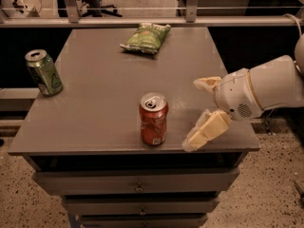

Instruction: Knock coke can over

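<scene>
The coke can (153,119), red with a silver top and pull tab, stands upright near the front edge of the grey table (104,80). My gripper (197,113) reaches in from the right, just right of the can and apart from it. Its two cream fingers are spread wide: one finger (205,83) points left further back, the other (205,130) slants down toward the table's front edge. Nothing is between them.
A green can (43,72) stands upright at the table's left edge. A green chip bag (146,37) lies at the back centre. Drawers sit below the tabletop. A rail and chairs are behind the table.
</scene>
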### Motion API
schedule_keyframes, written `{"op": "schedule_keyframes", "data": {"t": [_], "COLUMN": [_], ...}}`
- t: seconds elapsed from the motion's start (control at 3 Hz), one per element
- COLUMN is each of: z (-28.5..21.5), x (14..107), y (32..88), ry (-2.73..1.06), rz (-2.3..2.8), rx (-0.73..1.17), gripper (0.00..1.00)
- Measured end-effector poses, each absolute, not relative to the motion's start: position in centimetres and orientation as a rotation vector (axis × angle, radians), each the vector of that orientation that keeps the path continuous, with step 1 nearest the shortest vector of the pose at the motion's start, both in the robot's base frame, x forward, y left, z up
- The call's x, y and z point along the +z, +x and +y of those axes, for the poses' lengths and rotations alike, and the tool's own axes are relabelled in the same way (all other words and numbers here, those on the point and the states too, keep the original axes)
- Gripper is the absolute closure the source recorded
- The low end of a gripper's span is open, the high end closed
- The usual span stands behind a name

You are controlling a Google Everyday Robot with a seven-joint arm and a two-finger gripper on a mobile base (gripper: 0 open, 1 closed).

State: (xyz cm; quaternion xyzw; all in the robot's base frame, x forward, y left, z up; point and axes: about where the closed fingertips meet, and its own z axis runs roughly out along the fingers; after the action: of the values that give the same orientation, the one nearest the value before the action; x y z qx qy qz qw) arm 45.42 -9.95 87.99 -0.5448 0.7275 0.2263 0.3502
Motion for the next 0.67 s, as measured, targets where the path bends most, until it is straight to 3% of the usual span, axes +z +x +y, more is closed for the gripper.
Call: {"op": "schedule_keyframes", "data": {"t": [0.67], "z": [-3.2], "x": [86.1], "y": [46.0], "ry": [-1.335], "rz": [1.71], "rx": [0.78], "gripper": [0.0]}}
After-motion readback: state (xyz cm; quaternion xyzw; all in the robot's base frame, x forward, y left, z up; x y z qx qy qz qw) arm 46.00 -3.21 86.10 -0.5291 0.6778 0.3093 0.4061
